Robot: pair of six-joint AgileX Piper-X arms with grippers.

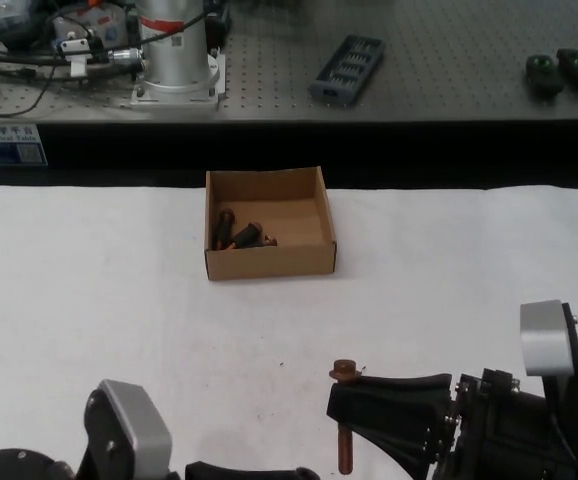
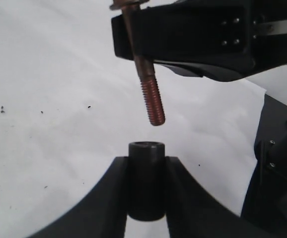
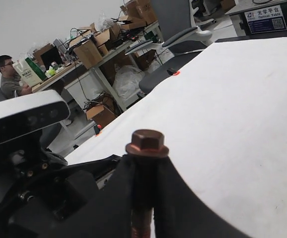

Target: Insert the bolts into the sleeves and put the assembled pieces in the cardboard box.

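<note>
1. The left gripper (image 2: 146,166) has its jaws clamped on a black sleeve (image 2: 146,191). The sleeve stands upright between the two fingers, its open top rising just above the fingertips.
2. The right gripper (image 3: 144,171) has its jaws closed tight on a copper bolt (image 3: 145,144). The flanged hex head sits just above the fingers, the shank runs down between them, and the threaded end sticks out below.
3. In the left wrist view the right jaws hang above the left jaws. The bolt's threaded tip is just over the sleeve's mouth, with a small gap between them, not touching. The bolt leans slightly off the sleeve's upright line.
4. The cardboard box (image 1: 269,262) stands open on the white bench cover (image 1: 89,300), well ahead of both sets of jaws.
5. A few dark assembled pieces (image 1: 237,236) with copper ends lie inside the box, toward its left wall in the high view.
</note>
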